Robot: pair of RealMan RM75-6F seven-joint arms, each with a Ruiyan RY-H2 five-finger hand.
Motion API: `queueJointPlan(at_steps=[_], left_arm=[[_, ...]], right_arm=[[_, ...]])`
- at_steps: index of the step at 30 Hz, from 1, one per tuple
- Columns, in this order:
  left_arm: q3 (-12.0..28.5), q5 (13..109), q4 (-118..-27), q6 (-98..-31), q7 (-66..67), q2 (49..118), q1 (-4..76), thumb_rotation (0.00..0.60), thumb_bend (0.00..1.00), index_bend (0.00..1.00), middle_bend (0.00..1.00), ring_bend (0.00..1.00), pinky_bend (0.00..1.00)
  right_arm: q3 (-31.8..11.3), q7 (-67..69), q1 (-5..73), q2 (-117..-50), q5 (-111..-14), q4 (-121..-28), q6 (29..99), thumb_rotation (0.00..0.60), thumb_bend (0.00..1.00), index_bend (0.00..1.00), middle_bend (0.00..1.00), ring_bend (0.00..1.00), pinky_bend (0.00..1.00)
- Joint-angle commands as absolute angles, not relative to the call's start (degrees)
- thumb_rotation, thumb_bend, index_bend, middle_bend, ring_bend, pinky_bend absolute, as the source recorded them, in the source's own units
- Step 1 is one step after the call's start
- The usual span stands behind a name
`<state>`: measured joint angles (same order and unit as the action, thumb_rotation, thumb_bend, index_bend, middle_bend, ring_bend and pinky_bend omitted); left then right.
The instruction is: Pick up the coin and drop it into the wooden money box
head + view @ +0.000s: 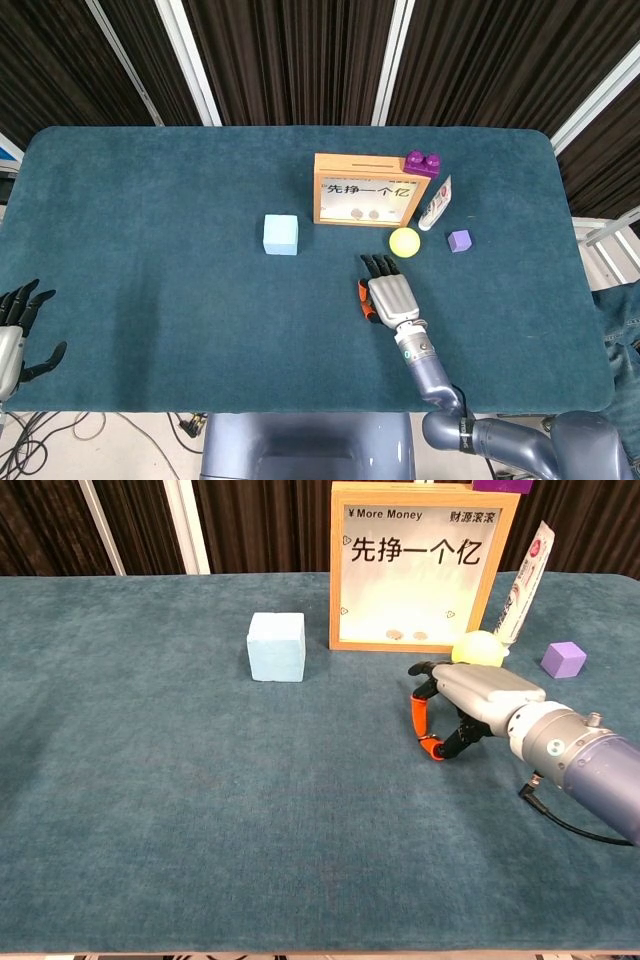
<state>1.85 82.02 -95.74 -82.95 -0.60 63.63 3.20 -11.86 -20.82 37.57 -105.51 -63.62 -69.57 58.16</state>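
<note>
The wooden money box (364, 188) stands upright at the back of the table, its printed front (424, 565) facing me and its slot along the top. My right hand (392, 298) rests palm down on the cloth just in front of it. In the chest view the right hand (475, 700) has its orange fingertips (420, 717) drawn together at the spot where the coin lay. The coin itself is hidden between them. My left hand (15, 330) hangs off the table's front left corner, fingers spread and holding nothing.
A yellow ball (405, 242) lies right beyond the right hand's fingers. A light blue cube (281, 235) sits left of the box. A small purple cube (459, 240) and a white tube (436, 204) are to the box's right, and a purple brick is on top of the box at its right end.
</note>
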Motion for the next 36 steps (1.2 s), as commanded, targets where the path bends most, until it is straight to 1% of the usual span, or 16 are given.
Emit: queueJointPlan(at_steps=[1,11,19,24,27,30,33,36], left_arm=[[1.83,81.92,-95.81,-82.82,-0.58,63.58,3.22,0.600,0.31,0.17,0.00,0.00,0.02],[1.79,81.63,-96.14,-82.47,-0.39,63.38,3.28,0.600,0.31,0.18,0.00,0.00,0.02],[1.77,81.50,-96.32,-82.31,-0.55,63.24,3.30,0.600,0.31,0.18,0.00,0.00,0.02],[1.77,81.56,-96.40,-82.28,-0.64,63.18,3.33,0.600,0.31,0.18,0.00,0.00,0.02],[1.73,81.57,-96.45,-82.25,-0.77,63.13,3.31,0.600,0.31,0.18,0.00,0.00,0.02],[1.74,81.56,-96.54,-82.23,-0.93,63.09,3.31,0.600,0.31,0.18,0.00,0.00,0.02],[1.75,81.57,-96.56,-82.25,-1.14,63.07,3.30,0.600,0.31,0.18,0.00,0.00,0.02],[1.72,81.56,-96.58,-82.21,-1.14,63.05,3.30,0.600,0.31,0.18,0.00,0.00,0.02]], right_arm=[[-11.84,-20.75,37.55,-105.49,-63.65,-69.48,58.09,0.600,0.46,0.59,0.10,0.04,0.00],[-12.04,-20.72,37.28,-104.51,-64.19,-70.61,58.86,0.600,0.46,0.61,0.10,0.04,0.00],[-12.42,-20.39,36.93,-101.19,-63.39,-75.76,57.85,0.600,0.52,0.63,0.10,0.05,0.00],[-12.64,-22.21,36.34,-95.52,-62.81,-84.62,58.21,0.600,0.52,0.64,0.10,0.05,0.00],[-13.40,-25.41,35.79,-91.53,-62.02,-91.10,60.51,0.600,0.52,0.64,0.10,0.05,0.00],[-14.88,-29.71,35.28,-87.46,-59.96,-97.22,63.56,0.600,0.52,0.64,0.10,0.05,0.00],[-17.49,-32.94,35.19,-83.15,-57.45,-102.76,66.32,0.600,0.52,0.65,0.10,0.05,0.00],[-20.06,-34.59,35.44,-78.79,-55.02,-107.53,67.53,0.600,0.52,0.66,0.10,0.05,0.00]])
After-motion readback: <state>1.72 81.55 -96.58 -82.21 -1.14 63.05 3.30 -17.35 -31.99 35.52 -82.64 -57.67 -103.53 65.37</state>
